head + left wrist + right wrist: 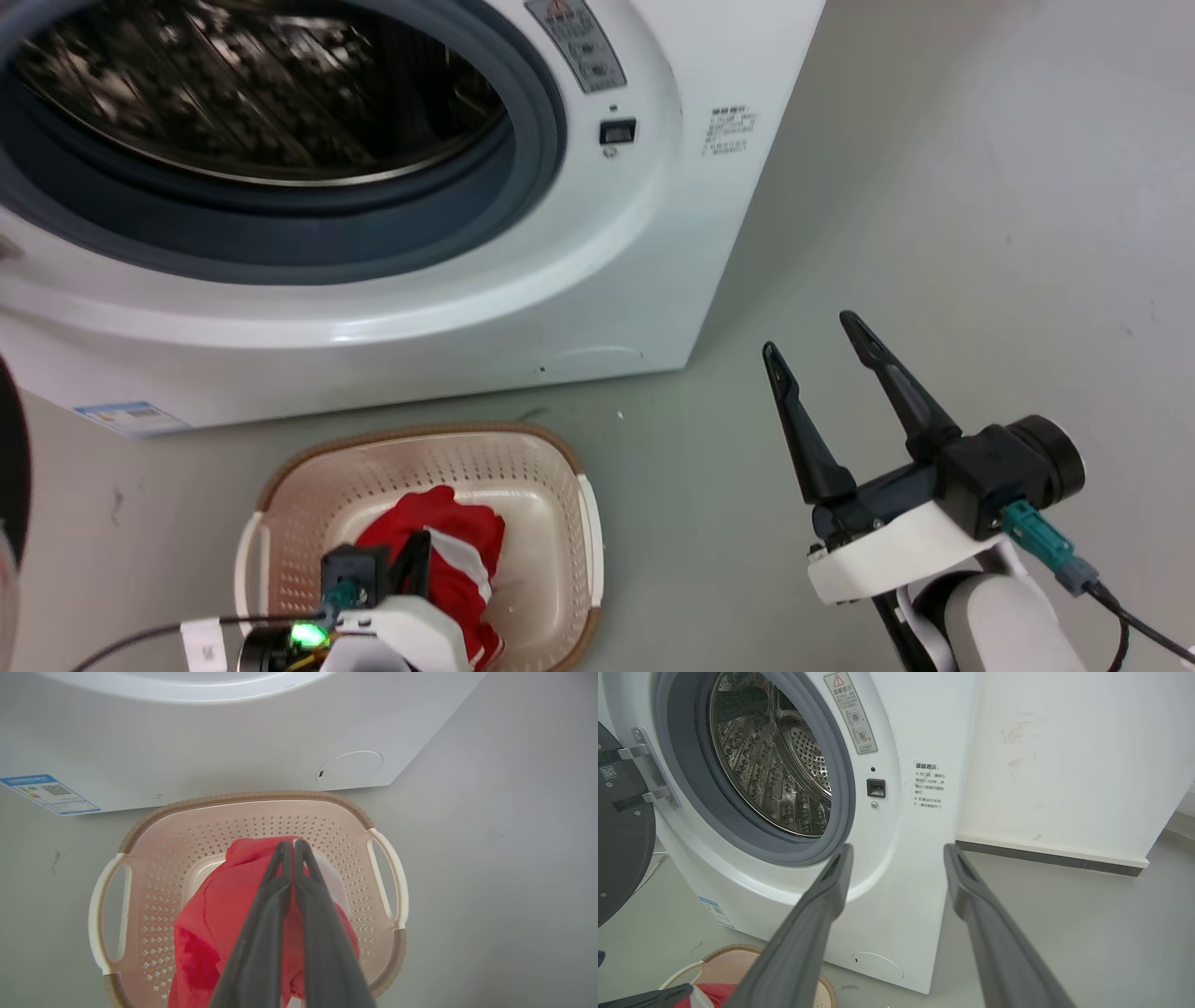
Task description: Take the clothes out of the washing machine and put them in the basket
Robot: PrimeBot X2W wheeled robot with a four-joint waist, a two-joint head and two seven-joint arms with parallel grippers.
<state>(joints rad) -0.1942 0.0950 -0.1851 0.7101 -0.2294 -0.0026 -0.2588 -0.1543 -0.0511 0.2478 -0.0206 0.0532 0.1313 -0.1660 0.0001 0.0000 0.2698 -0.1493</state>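
The red clothes with white patches lie bunched in the cream basket, which stands on the floor in front of the washing machine. My left gripper hangs over the basket, shut on a fold of the clothes. Its two fingers meet at the fabric's top edge in the left wrist view, at the left gripper. The steel drum stands open, and no fabric shows in the part I see. My right gripper is open and holds nothing, over bare floor right of the machine.
The machine's dark door is swung open at the left on its hinge. A white wall with a dark baseboard stands to the right of the machine. Grey floor spreads right of the basket and machine.
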